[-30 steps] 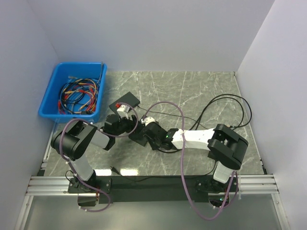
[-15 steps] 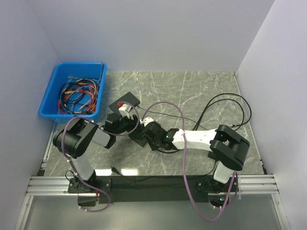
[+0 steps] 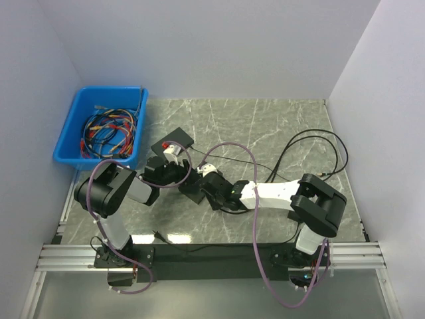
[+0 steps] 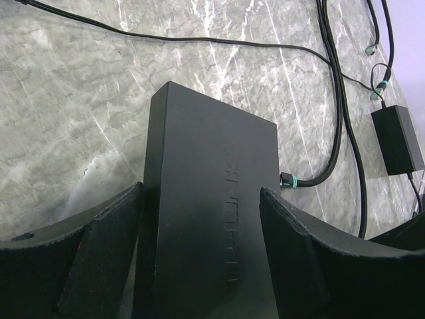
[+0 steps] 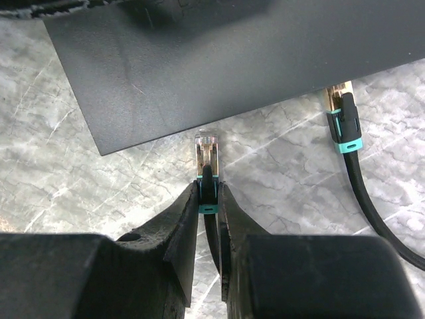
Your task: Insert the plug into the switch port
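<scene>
Right wrist view: the plug, a clear network connector with a teal boot, is pinched between the closed fingers of the right gripper. It is pointed at the long edge of the black switch and stands just short of it. A second cable is seated further along that edge. The switch is clamped on both sides by the left gripper on the marble table.
</scene>
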Controlling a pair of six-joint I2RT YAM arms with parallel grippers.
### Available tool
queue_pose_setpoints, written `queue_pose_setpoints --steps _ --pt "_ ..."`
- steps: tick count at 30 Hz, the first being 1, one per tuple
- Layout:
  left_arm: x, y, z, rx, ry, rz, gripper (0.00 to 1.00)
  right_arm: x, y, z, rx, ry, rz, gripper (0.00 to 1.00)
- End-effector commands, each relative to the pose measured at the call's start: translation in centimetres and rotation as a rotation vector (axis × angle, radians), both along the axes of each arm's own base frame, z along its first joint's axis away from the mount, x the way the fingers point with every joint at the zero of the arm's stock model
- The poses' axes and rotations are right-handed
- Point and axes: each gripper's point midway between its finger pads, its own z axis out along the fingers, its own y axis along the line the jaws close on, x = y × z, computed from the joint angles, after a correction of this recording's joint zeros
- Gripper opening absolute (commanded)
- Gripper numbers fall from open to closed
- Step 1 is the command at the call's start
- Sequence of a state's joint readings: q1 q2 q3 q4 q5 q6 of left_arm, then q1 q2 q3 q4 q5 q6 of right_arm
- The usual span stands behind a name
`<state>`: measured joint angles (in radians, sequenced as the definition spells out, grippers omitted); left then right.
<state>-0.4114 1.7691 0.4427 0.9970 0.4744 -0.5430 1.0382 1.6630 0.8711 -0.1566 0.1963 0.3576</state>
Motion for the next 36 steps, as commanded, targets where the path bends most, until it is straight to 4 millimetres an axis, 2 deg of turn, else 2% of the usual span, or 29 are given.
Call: queue_pose_setpoints --steps 1,8,12,19,26,30,36 --pt "0.0 -0.4 0.6 -0.018 -0.015 -0.030 0.76 1.0 0.9 2.1 0.059 -0.062 -0.028 0.00" --pt "0.1 -0.3 0.5 -0.015 -0.009 -0.026 0.74 1.8 0.7 2.0 0.019 -0.085 -0.043 0.00" --pt "0.2 -0.4 0.3 -0.013 -0.004 -0.030 0.72 2.4 1.4 2.5 0.017 -0.099 -0.031 0.00" --pt "0.3 -0.4 0.3 -0.011 -0.001 -0.031 0.70 2.6 2.1 2.3 0.013 -0.096 -0.020 0.00" --pt "0.3 -0.6 0.1 -0.009 0.009 -0.046 0.69 2.7 1.9 1.9 0.000 -0.097 -0.019 0.00" --pt "0.4 -0.7 0.0 -0.010 0.012 -0.048 0.68 2.6 2.2 2.1 0.011 -0.098 -0.002 0.00" --pt "0.3 -1.0 -0.2 -0.012 0.021 -0.070 0.68 3.4 2.6 3.5 0.015 -0.135 0.007 0.00"
